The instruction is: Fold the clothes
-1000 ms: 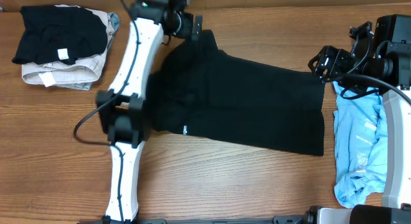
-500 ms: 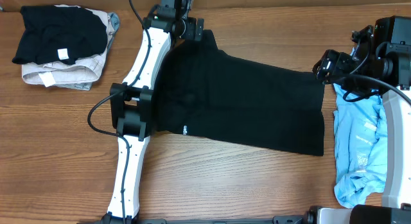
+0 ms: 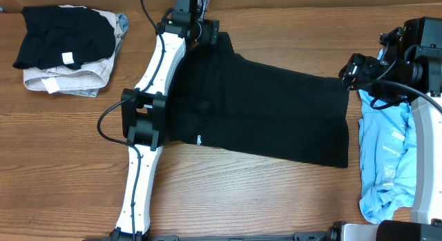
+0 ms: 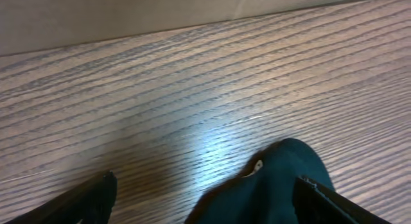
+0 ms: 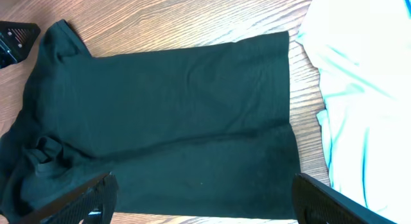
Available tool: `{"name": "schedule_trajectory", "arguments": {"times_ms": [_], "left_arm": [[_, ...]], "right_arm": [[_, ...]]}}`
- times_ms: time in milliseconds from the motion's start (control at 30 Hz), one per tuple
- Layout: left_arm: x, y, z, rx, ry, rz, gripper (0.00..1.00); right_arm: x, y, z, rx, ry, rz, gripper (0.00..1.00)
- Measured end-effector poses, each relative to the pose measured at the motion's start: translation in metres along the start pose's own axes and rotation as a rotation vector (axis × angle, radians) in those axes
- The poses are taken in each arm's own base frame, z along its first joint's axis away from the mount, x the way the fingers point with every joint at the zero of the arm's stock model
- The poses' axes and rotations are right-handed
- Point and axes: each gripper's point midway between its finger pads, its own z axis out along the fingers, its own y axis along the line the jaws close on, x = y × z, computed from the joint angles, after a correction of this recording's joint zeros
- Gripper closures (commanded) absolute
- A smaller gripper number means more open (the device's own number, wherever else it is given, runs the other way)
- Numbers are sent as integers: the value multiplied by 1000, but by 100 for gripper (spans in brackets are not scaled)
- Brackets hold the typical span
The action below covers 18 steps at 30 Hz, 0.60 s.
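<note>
A black T-shirt (image 3: pixel 262 110) lies spread flat across the middle of the wooden table. My left gripper (image 3: pixel 210 30) hovers at its far left corner. In the left wrist view the jaws (image 4: pixel 204 180) are open, with a tip of the black shirt (image 4: pixel 276 182) between them, ungripped. My right gripper (image 3: pixel 347 68) is above the shirt's far right edge. In the right wrist view its jaws (image 5: pixel 204 180) are open wide and empty, high over the shirt (image 5: pixel 167 102).
A folded pile, black on beige (image 3: pixel 65 47), sits at the far left corner. A crumpled light blue garment (image 3: pixel 387 158) lies at the right, also in the right wrist view (image 5: pixel 359 89). The table's back edge (image 4: pixel 128 34) is just beyond the left gripper.
The left arm has swung its elbow right and reached a little farther back at the shirt's corner. The right gripper has drifted slightly right. The shirt has not moved.
</note>
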Motion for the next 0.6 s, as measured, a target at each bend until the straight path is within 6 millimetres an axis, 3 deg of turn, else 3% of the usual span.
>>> {"name": "schedule_trajectory", "arguments": {"times_ms": [333, 600], "left_arm": [[14, -15, 11, 22, 19, 15, 12], [24, -14, 18, 22, 33, 14, 17]], "right_arm": [[0, 0, 0, 1, -1, 0, 11], [0, 0, 0, 1, -1, 0, 11]]}}
